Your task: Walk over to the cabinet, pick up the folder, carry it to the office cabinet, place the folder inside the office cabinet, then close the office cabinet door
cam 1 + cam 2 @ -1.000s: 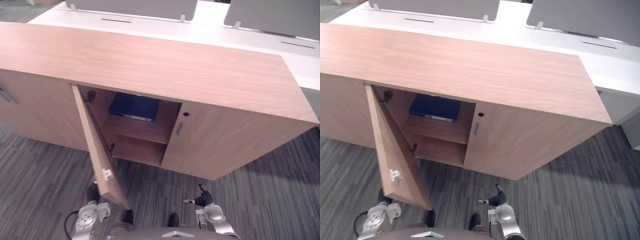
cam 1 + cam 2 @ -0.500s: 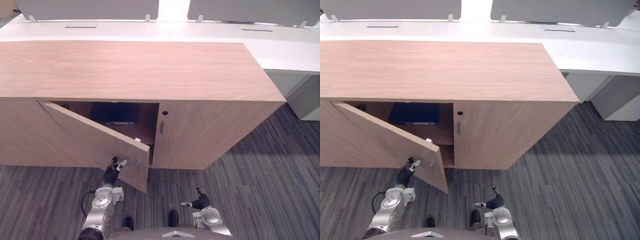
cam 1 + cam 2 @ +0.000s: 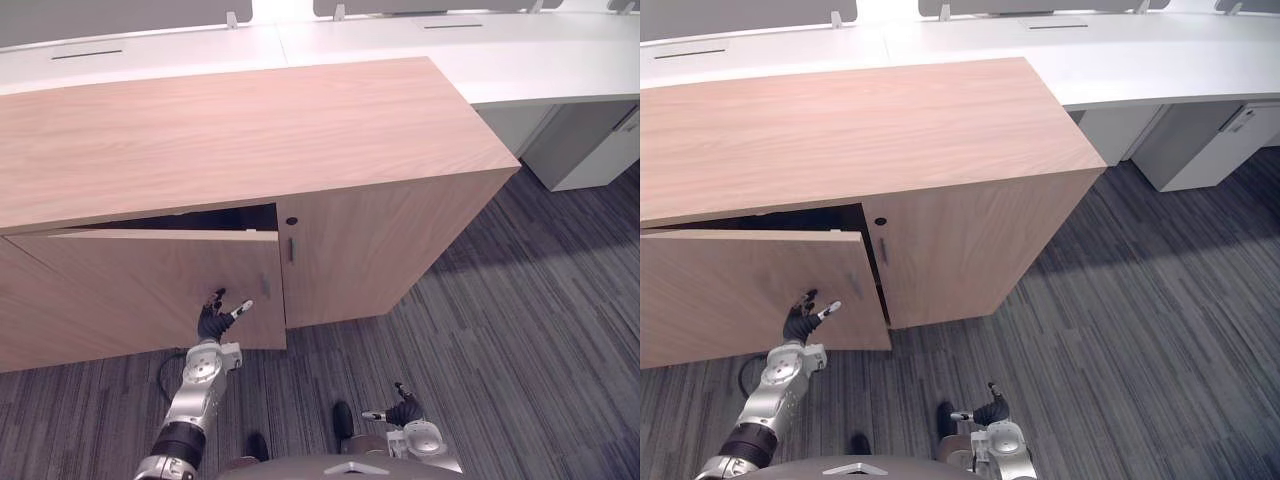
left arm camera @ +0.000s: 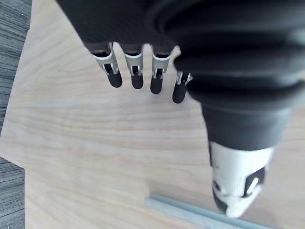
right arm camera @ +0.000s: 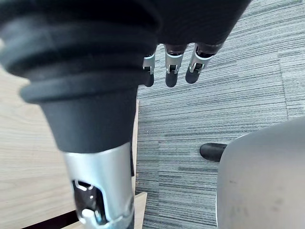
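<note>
The wooden office cabinet (image 3: 230, 140) stands in front of me, its left door (image 3: 130, 290) swung almost shut with a thin dark gap (image 3: 200, 218) left along the top. My left hand (image 3: 215, 320) rests against the door's face near its free edge, open, fingers (image 4: 136, 76) straight on the wood beside the grey bar handle (image 4: 190, 217). The folder is hidden behind the door. My right hand (image 3: 405, 410) hangs low over the carpet, open and holding nothing, its fingers (image 5: 171, 71) relaxed.
The cabinet's right door (image 3: 380, 250) is closed, with a keyhole (image 3: 291, 221) and a small handle (image 3: 291, 249). White desks (image 3: 500, 60) run behind the cabinet, and a grey pedestal (image 3: 590, 150) stands under them at the right. Grey carpet (image 3: 520, 330) stretches to my right.
The left door swung from half open to nearly shut, with my left hand following on its face. The blue folder went out of sight behind it. The camera has turned.
</note>
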